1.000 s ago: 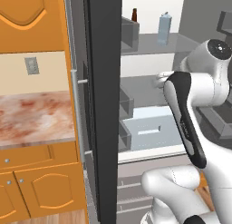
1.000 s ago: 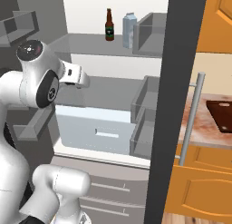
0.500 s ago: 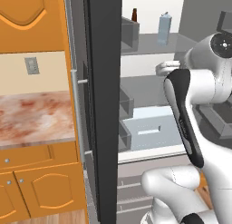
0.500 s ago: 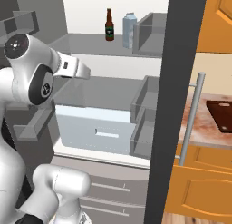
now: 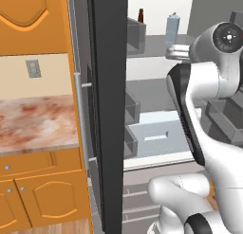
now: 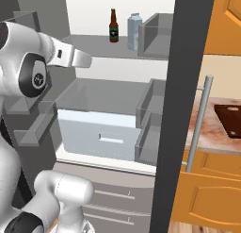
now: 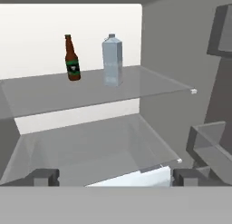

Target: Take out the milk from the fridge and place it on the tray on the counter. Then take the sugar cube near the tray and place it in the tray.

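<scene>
Where shelf (image 7: 136,85) spans: one milk (image 7: 112,60), one bottle (image 7: 71,58).

You have the upper shelf (image 7: 136,89) of the open fridge (image 6: 188,48) carrying two upright things: the milk (image 7: 112,60), a pale gable-top carton, and a dark brown bottle (image 7: 71,58) standing near it, apart and not touching. From the hand view the bottle sits to the carton's left, both toward the back of the shelf. Below, you see a second grey shelf (image 7: 99,146) over the pale drawer (image 6: 101,137). Outside the fridge, the marbled worktop (image 6: 207,135) carries the dark brown tray (image 6: 230,119), lying flat at its right.
</scene>
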You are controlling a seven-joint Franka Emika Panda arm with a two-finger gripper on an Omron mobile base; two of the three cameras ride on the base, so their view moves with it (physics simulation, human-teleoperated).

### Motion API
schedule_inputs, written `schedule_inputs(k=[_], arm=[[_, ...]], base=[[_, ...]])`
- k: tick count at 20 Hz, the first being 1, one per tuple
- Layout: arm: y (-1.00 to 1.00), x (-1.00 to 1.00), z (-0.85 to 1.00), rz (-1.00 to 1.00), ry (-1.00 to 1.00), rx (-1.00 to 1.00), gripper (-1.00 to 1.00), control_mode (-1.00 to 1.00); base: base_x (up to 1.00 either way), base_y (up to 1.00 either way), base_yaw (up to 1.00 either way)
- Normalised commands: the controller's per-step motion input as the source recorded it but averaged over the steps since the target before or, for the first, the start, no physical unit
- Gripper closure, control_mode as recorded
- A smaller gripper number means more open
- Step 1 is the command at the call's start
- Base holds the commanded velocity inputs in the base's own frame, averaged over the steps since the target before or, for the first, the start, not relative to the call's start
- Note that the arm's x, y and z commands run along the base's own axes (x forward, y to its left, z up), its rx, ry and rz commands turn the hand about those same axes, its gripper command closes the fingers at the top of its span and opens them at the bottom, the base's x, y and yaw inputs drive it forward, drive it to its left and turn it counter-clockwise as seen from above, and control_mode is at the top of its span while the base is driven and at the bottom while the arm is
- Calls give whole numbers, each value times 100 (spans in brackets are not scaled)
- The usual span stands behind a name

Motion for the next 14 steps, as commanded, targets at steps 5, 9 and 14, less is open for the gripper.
schedule_inputs(k=[5,9,14], arm=[[-20,28,31,-6,-10,0,-100,-100],[-13,25,20,0,-6,0,-100,-100],[-6,52,15,-6,0,0,-100,-100]], base=[[0,0,0],[0,0,0],[0,0,0]])
